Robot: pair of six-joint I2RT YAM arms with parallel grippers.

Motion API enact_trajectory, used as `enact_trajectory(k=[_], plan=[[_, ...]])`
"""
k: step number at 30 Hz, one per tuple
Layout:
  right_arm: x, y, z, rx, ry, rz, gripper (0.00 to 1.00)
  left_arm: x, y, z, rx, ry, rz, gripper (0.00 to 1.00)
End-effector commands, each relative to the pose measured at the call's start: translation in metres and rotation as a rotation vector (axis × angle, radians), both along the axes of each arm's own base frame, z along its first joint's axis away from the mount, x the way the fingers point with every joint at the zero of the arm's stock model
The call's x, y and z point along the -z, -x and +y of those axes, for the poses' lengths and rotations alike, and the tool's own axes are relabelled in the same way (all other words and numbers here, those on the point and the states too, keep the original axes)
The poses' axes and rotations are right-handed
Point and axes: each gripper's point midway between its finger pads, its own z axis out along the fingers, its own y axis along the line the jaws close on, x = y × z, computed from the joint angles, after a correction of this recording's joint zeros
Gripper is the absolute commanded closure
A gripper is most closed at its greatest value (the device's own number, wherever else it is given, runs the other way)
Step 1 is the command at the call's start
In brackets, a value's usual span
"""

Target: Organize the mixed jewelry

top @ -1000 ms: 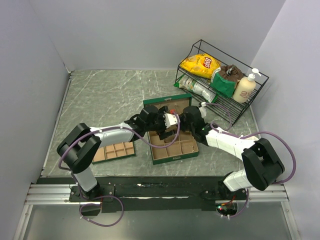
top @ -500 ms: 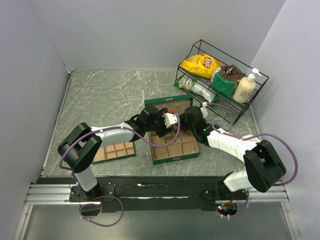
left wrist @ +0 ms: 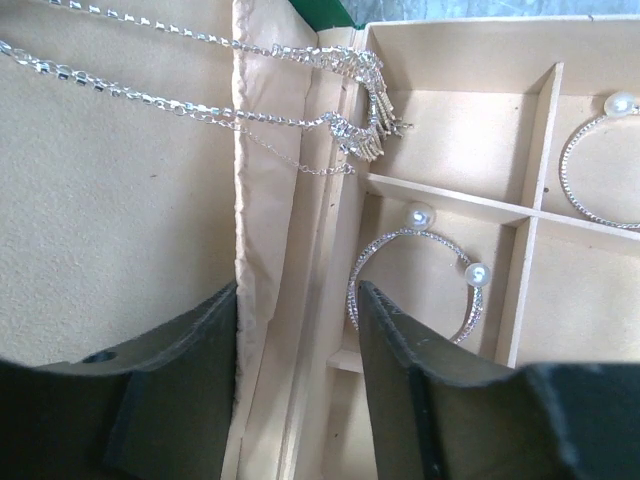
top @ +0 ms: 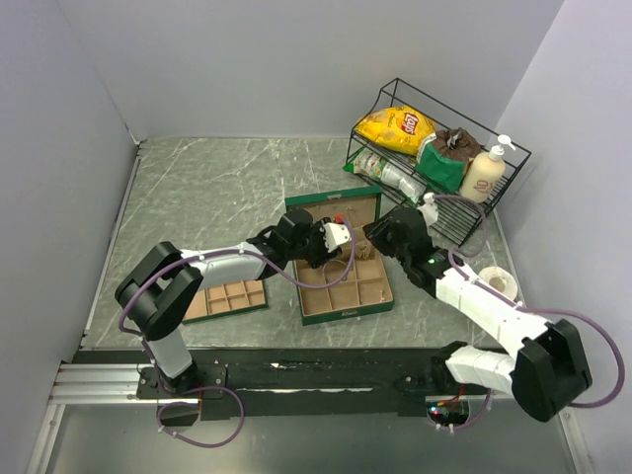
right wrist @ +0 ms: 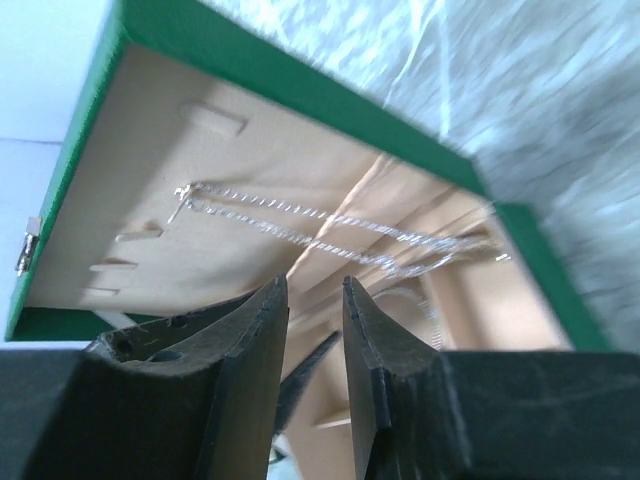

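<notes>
1. Far left on the grey marbled bench (top: 197, 188): a flat tan divided tray (top: 227, 298) lies beside the left arm, apart from the box.
2. The left arm reaches across to the green box (top: 348, 308), which sits mid-bench with its lid (top: 331, 199) raised at the back.
3. Left hand (left wrist: 298, 295): the two dark fingers are apart and grip nothing. The gap straddles the fabric fold where the lid's lining meets the box body. We cannot tell whether either finger touches the fold.
4. Jewelry, lid side: two strands of one fine silvery necklace (left wrist: 200, 95) are stretched across the tan lining. Their ends bunch in a small tassel at the top edge of a compartment.
5. Jewelry, box side: a pearl-tipped bangle (left wrist: 415, 280) lies flat in the compartment just beyond the left hand. A second bangle (left wrist: 600, 170) lies in the compartment diagonally beyond it to the right, partly cut off by the picture's edge.
6. Right hand (right wrist: 312, 290): it is held by the box's right rear corner, facing the open lid and necklace. The fingers stand a narrow gap apart with nothing between them.
7. Right rear: a wire rack (top: 452, 205) carries a yellow Lay's crisp bag (top: 397, 126) and a pump bottle (top: 485, 173).
8. A white roll (top: 497, 281) lies on the bench beside the right arm.
</notes>
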Motion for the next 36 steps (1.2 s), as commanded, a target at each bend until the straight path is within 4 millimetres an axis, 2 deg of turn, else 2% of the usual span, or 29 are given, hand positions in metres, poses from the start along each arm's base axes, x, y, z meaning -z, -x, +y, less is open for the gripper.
enact_trajectory(k=[1, 2, 4, 6, 8, 15, 26, 36], plan=[[0.003, 0.002, -0.031, -0.012, 0.17, -0.018, 0.64, -0.012, 0.004, -0.015, 0.039, 0.048, 0.028, 0.51], [0.004, -0.001, -0.037, -0.028, 0.201, -0.024, 0.63, -0.014, 0.004, -0.016, 0.044, 0.057, 0.03, 0.52], [0.006, -0.004, -0.032, -0.091, 0.212, -0.027, 0.63, -0.015, 0.005, -0.018, 0.052, 0.058, 0.035, 0.55], [0.007, -0.009, -0.037, -0.113, 0.245, -0.022, 0.63, -0.016, 0.005, -0.02, 0.058, 0.055, 0.046, 0.57], [0.014, -0.012, -0.03, -0.185, 0.253, -0.006, 0.63, -0.016, 0.005, -0.022, 0.065, 0.054, 0.055, 0.59], [0.019, -0.021, -0.012, -0.325, 0.273, -0.016, 0.61, -0.016, 0.005, -0.024, 0.07, 0.044, 0.068, 0.62], [0.03, -0.032, -0.008, -0.418, 0.366, -0.001, 0.55, -0.013, 0.005, -0.022, 0.071, 0.024, 0.069, 0.64], [0.038, -0.034, -0.012, -0.437, 0.428, 0.015, 0.54, -0.012, 0.007, -0.023, 0.079, 0.021, 0.082, 0.66]])
